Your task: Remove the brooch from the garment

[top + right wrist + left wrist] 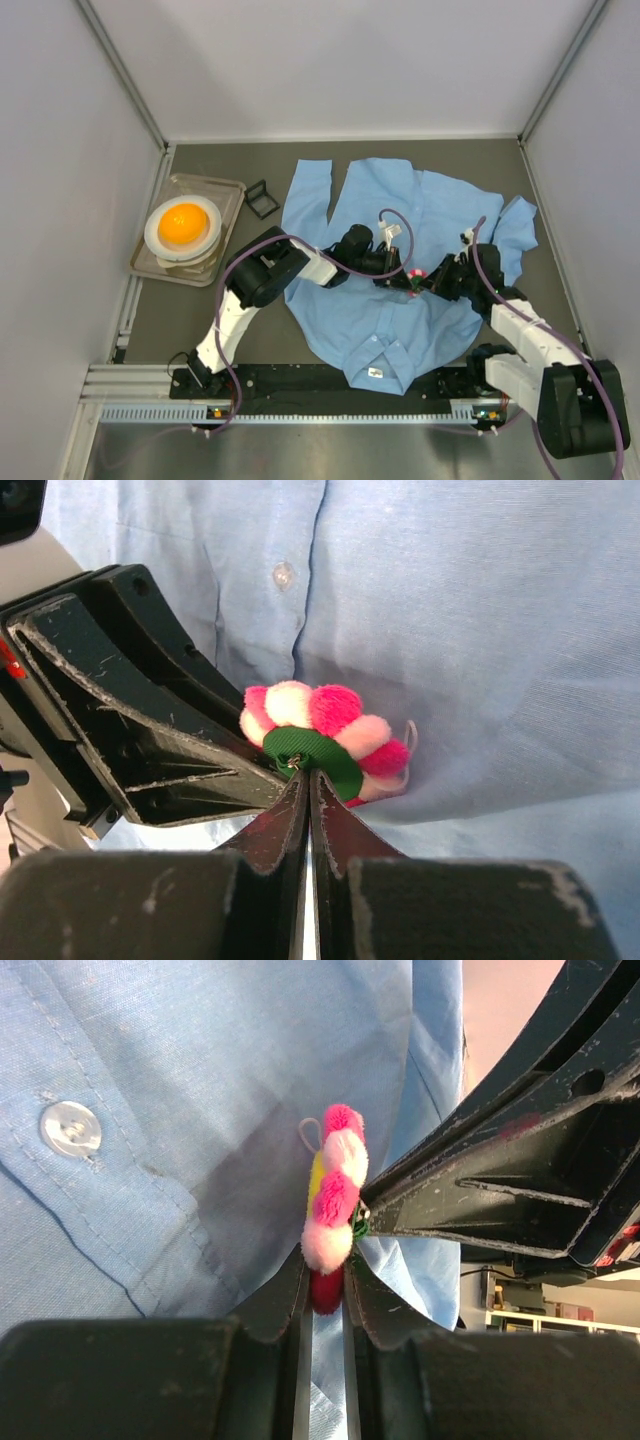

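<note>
The left claw (325, 1278) is pinched narrow on the lower rim of the brooch (335, 1195), a dark pink pompom caught between its fingertips. The right claw (306, 780) comes in from the opposite side, its jaws closed to a sliver with the tips on the brooch's green backing, where a small metal clasp shows (whether they actually grip the pin itself cannot be made out). The brooch stands on edge between the two claws, lifted a little off the cloth but seemingly still fastened to the light blue shirt (180, 1080), just beside the button placket, with one button (70, 1128) nearby. The shirt lies spread flat on the counter (200, 330).

The step in hand looks like the unfastening itself: both claws have hold, and the pin is not yet free. The next move probably calls for a small, careful pull to draw the pin out of the cloth.
</note>
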Controlling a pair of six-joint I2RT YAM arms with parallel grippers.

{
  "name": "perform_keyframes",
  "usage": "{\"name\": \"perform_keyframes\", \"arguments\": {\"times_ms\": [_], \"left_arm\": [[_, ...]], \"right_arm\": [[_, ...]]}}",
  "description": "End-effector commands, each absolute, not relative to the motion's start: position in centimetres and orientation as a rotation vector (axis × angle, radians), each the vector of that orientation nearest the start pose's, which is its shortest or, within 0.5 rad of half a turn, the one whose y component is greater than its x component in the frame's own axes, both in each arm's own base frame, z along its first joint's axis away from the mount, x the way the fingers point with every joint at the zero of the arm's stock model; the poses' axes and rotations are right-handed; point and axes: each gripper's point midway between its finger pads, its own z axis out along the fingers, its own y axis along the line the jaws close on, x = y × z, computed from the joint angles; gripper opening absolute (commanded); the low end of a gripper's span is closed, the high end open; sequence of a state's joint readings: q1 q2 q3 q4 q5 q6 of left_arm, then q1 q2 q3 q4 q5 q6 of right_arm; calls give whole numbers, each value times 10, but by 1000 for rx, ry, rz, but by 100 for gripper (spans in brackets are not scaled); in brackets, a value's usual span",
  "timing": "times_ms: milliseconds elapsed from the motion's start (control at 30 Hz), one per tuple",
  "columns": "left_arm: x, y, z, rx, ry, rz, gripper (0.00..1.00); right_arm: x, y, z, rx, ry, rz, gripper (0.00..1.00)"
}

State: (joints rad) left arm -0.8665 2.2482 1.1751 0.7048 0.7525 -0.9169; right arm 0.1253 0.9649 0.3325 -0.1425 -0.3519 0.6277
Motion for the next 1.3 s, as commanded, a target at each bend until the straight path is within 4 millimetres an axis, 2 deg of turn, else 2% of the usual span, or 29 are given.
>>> {"name": "perform_keyframes", "arguments": {"times_ms": [0, 133, 500, 633, 767, 833, 1033, 1067, 1100, 1200, 1267], "left_arm": [[211, -502, 113, 747, 1997, -1919, 0], [210, -506, 115, 748, 2003, -1927, 0], [207, -505, 132, 774, 1958, -1924, 0], [205, -507, 132, 782, 1972, -1931, 0], [203, -507, 125, 773, 2032, -1926, 0], [204, -506, 122, 768, 2055, -1908, 0], [211, -501, 108, 735, 2136, -1841, 0], [211, -499, 105, 731, 2155, -1826, 0], [213, -499, 104, 748, 2141, -1788, 0], [222, -494, 96, 791, 2138, -1648, 0], [229, -491, 92, 817, 2131, -1556, 0]], "right_arm": [[230, 126, 55, 337, 2352, 867, 0], [227, 130, 53, 319, 2358, 903, 0], [221, 122, 37, 391, 2416, 841, 0], [227, 139, 62, 252, 2290, 986, 0], [229, 144, 82, 146, 2222, 1016, 0], [232, 141, 90, 154, 2185, 987, 0], [231, 121, 95, 252, 2149, 851, 0], [232, 118, 102, 250, 2123, 832, 1], [229, 114, 100, 272, 2142, 809, 12], [231, 99, 102, 366, 2161, 708, 25], [234, 93, 108, 418, 2143, 680, 27]]}}
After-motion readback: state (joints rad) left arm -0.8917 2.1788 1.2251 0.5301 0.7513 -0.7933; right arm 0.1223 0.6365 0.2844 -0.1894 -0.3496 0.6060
